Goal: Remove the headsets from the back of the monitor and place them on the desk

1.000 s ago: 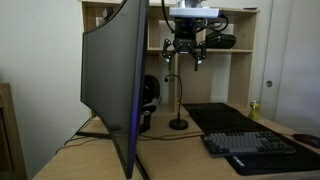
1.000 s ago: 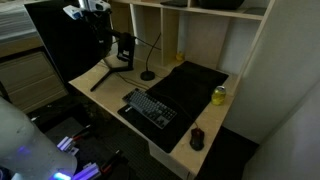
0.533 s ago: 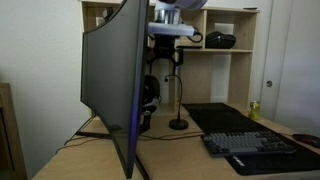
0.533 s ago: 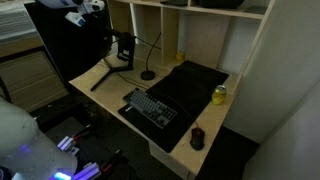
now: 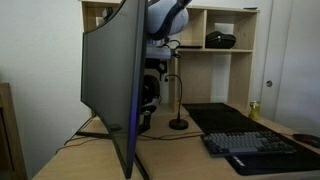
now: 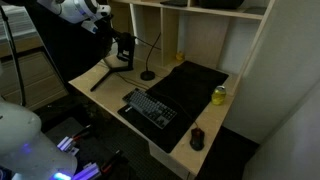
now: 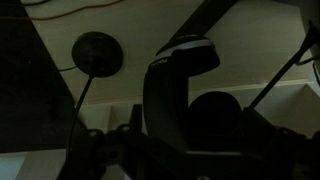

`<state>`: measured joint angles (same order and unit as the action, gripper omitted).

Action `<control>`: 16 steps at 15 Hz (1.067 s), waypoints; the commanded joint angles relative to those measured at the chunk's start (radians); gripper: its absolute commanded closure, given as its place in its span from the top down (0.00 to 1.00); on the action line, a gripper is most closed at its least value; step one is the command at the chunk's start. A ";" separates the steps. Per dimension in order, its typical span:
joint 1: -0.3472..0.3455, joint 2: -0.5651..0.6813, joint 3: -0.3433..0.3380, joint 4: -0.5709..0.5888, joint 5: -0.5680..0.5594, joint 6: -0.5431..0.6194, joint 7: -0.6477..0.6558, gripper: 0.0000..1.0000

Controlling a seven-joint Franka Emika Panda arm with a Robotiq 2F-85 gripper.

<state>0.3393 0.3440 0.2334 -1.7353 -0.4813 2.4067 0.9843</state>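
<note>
The black headsets [image 5: 149, 95] hang behind the big curved monitor [image 5: 112, 80], low by its stand. In the wrist view the arched headband [image 7: 166, 95] runs up the middle with a round ear cup [image 7: 215, 115] beside it. My gripper [image 5: 155, 62] is behind the monitor, just above the headsets. In the wrist view its dark fingers [image 7: 175, 150] stand apart on either side of the headband, open and holding nothing. The light-wood desk [image 5: 185, 150] also shows in an exterior view [image 6: 105, 92], as does the monitor [image 6: 60, 40].
A thin gooseneck stand with a round base [image 5: 178, 123] stands right of the headsets; it also shows in the wrist view [image 7: 97, 52]. A keyboard [image 6: 150, 107] lies on a black mat [image 6: 195, 85]. A yellow can [image 6: 219, 95] and a mouse [image 6: 197, 138] are nearby. A cubby shelf [image 5: 235, 60] is behind.
My arm has moved from in front of the shelf toward the monitor's back and lower, closing in on the hanging headsets. The headsets have not moved.
</note>
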 commanded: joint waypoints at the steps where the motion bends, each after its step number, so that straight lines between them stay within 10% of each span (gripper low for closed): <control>1: 0.095 0.070 -0.092 0.083 -0.091 -0.041 0.048 1.00; 6: 0.177 0.302 -0.152 0.345 -0.148 -0.149 0.082 1.00; 7: 0.148 0.186 -0.148 0.189 -0.128 -0.112 0.062 1.00; 11: 0.174 0.290 -0.156 0.331 -0.115 -0.185 0.043 1.00; 12: 0.097 0.088 -0.163 0.037 -0.120 -0.061 0.031 0.75; 16: 0.046 -0.028 -0.180 -0.104 -0.114 0.012 0.032 0.52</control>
<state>0.4383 0.4677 0.0585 -1.6479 -0.6156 2.3357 1.0408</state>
